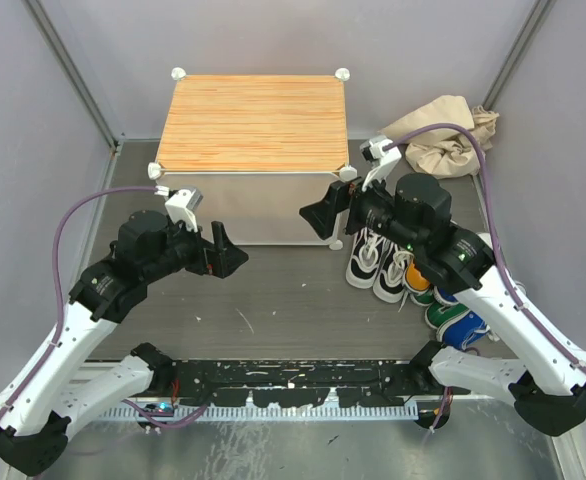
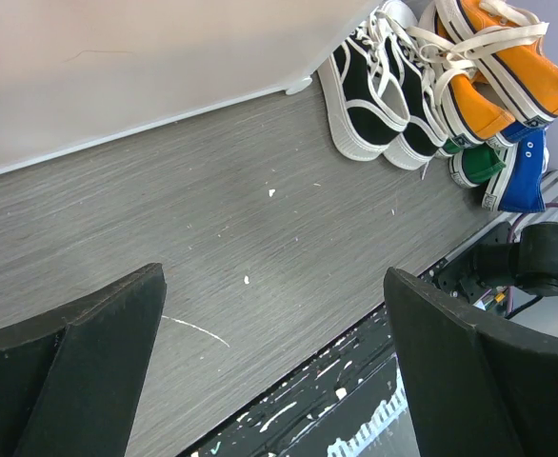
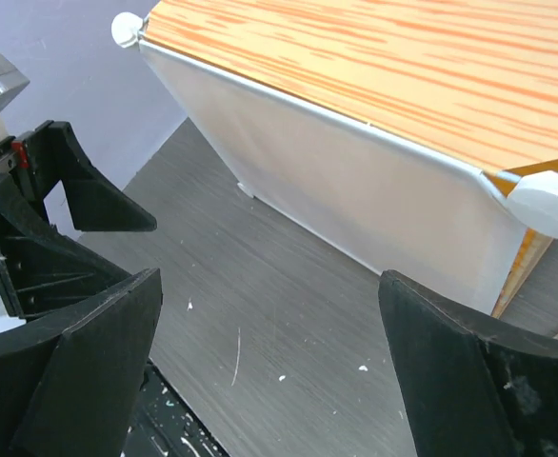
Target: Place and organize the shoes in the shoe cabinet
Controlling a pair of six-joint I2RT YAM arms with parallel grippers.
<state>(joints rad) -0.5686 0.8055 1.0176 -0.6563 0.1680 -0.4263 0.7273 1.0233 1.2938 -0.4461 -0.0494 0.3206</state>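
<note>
The shoe cabinet (image 1: 253,120) stands at the back of the table with its white front door (image 1: 263,210) closed; the same cabinet (image 3: 355,181) fills the top of the right wrist view. To its right, on the table, the shoes sit in a cluster: a white-and-black pair (image 1: 373,262) (image 2: 374,90), orange ones (image 1: 418,275) (image 2: 508,67), green ones (image 1: 443,310) (image 2: 474,162) and blue ones (image 1: 465,330) (image 2: 522,176). My left gripper (image 1: 228,250) (image 2: 274,276) hovers open and empty before the door's left part. My right gripper (image 1: 323,222) (image 3: 269,276) is open and empty near the door's right end.
A crumpled beige cloth bag (image 1: 448,135) lies at the back right, beside the cabinet. Grey walls close in the table on the left, right and back. The black rail (image 1: 293,380) of the arm bases runs along the near edge.
</note>
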